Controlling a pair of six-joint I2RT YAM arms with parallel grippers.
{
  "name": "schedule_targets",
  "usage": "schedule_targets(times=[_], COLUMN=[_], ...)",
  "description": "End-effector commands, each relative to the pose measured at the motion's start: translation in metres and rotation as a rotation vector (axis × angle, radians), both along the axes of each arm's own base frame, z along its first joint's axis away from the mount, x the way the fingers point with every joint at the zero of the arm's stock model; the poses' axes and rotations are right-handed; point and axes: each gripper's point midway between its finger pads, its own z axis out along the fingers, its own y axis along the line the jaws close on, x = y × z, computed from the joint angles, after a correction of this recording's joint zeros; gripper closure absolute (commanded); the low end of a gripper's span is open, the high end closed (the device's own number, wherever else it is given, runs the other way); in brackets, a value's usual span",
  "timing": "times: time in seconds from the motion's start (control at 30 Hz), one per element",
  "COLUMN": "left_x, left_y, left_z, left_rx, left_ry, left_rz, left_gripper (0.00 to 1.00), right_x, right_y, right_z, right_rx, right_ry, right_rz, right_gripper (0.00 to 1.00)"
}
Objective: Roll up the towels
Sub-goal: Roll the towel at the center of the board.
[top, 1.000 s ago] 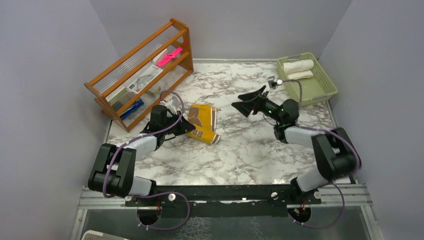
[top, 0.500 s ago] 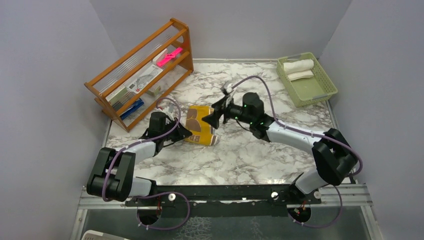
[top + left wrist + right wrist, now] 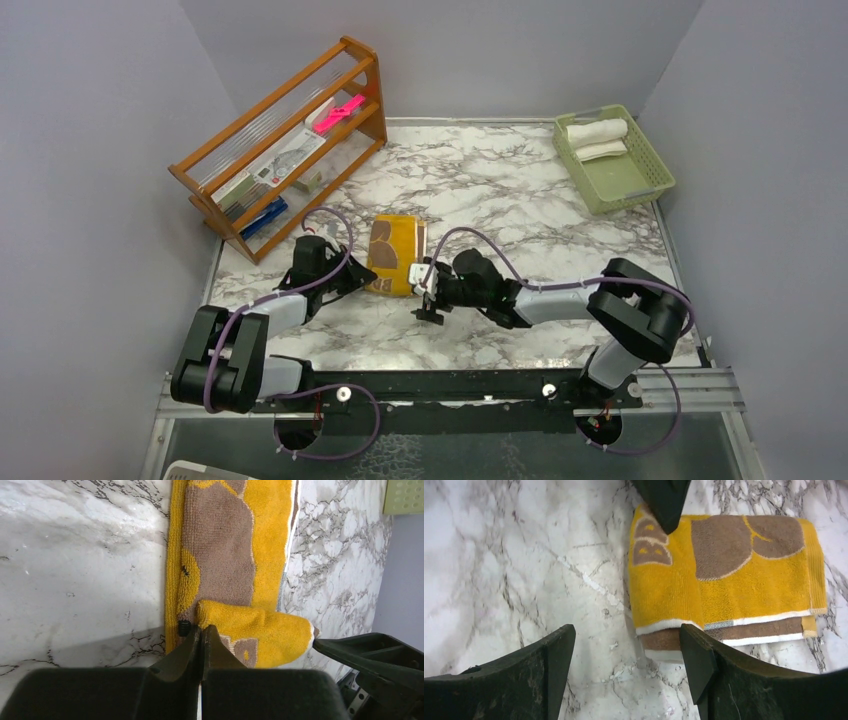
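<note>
Right claw (image 3: 424, 292) has swung across from the green basket (image 3: 640, 178) and is now low at the yellow towel (image 3: 397, 248), jaws apart, one finger touching its near right corner. That towel lies folded on the desk (image 3: 520, 210), centre-left, with its near end turned over. Left claw (image 3: 202, 630) is pressed together right at that flap. The cream towel (image 3: 597, 131) is in the basket, far right.

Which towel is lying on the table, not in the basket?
The yellow-and-brown towel, out on the marble table; the white towel sits in the green basket.
</note>
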Motion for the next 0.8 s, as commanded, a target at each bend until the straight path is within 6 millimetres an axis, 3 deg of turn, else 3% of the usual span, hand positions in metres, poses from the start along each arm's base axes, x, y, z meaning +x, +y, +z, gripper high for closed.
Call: schedule_targets(times=[0.0, 0.27, 0.43, 0.77], left_x=[0.001, 0.002, 0.002, 0.003], left_y=[0.008, 0.008, 0.007, 0.008], left_z=[-0.005, -0.007, -0.007, -0.006], left_rx=[0.021, 0.018, 0.011, 0.009], left_ry=[-0.001, 0.008, 0.009, 0.005], left_rz=[0.029, 0.022, 0.017, 0.014], left_gripper=[1.0, 1.0, 1.0, 1.0], right_x=[-0.007, -0.007, -0.008, 0.007], right_y=[0.013, 0.025, 0.034, 0.039], right_z=[0.027, 0.003, -0.012, -0.027], right_rx=[0.071, -0.039, -0.101, -0.154], right_ry=[-0.194, -0.295, -0.288, -0.337], right_rz=[0.181, 0.26, 0.31, 0.269], right_gripper=[0.23, 0.3, 0.49, 0.52])
